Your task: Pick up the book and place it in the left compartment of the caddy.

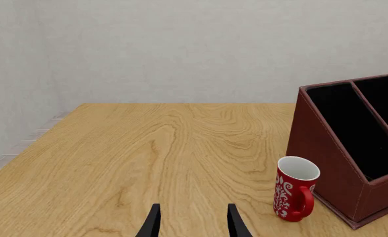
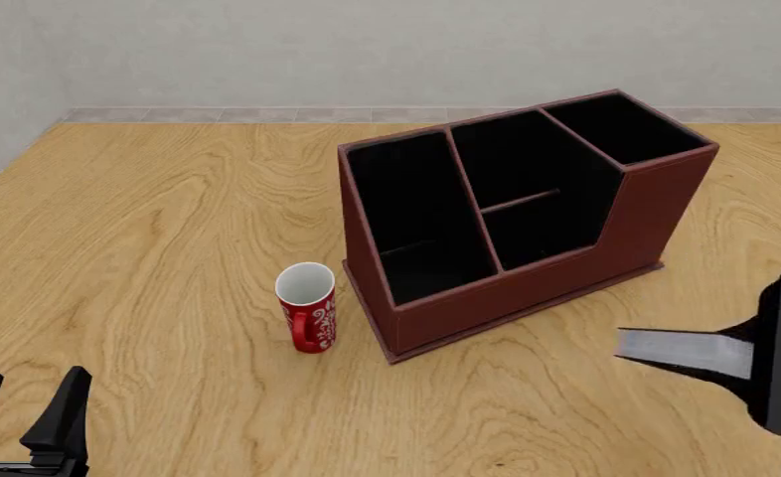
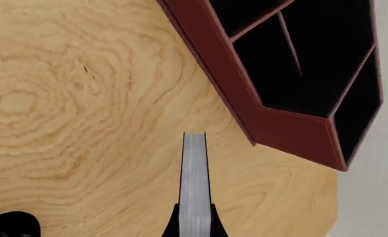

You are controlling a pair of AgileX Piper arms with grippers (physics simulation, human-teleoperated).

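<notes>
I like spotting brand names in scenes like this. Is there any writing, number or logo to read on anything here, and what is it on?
None can be read.
Red cup: white curly ornament only, no letters or numbers.
Caddy: plain reddish-brown walls, black inside, no label.
Book, held in the right gripper: only pale page edges show; the cover is out of sight.
Table: bare wood grain.

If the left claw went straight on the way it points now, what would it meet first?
Probably nothing: the left claw points across bare table toward the back wall. The red cup and caddy sit off to one side of that line.
</notes>
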